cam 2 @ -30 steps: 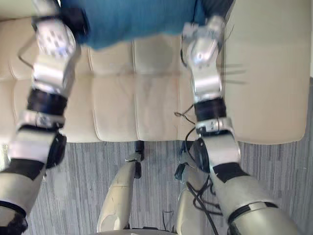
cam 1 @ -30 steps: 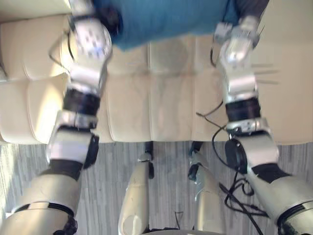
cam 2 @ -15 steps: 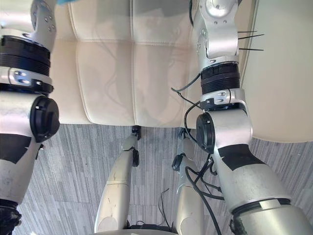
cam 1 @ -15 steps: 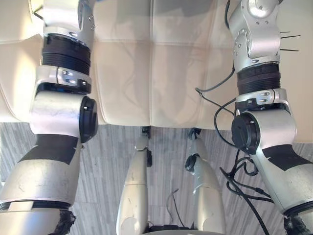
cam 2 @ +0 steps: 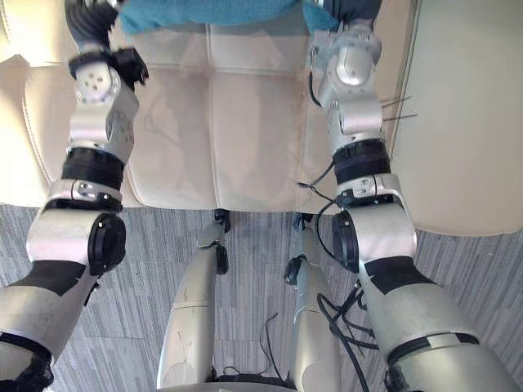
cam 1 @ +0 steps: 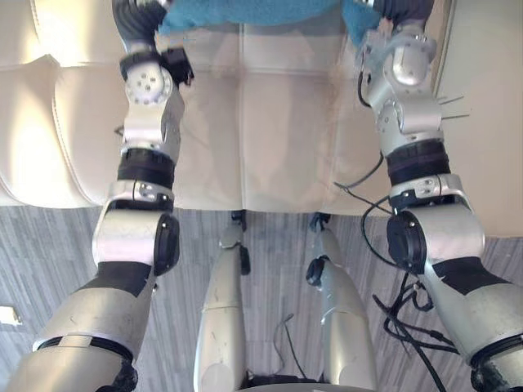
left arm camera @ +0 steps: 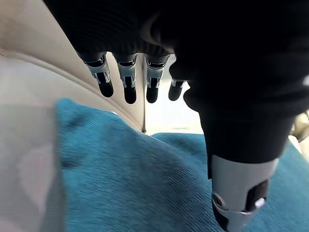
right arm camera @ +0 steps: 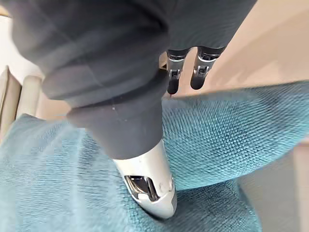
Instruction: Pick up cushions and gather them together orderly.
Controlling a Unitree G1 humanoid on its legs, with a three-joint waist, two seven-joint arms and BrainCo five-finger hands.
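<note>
Left hand (left arm camera: 227, 87), right hand (right arm camera: 116, 96): fingers straight, thumbs against teal cushion (cam 1: 245, 10) between them.

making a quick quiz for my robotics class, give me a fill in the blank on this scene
1. The left hand and the right hand have a teal ___ between them.
2. Under it is a cream ___.
3. The left hand's fingers are ___, not curled.
Missing words: cushion; sofa; straight.
</note>
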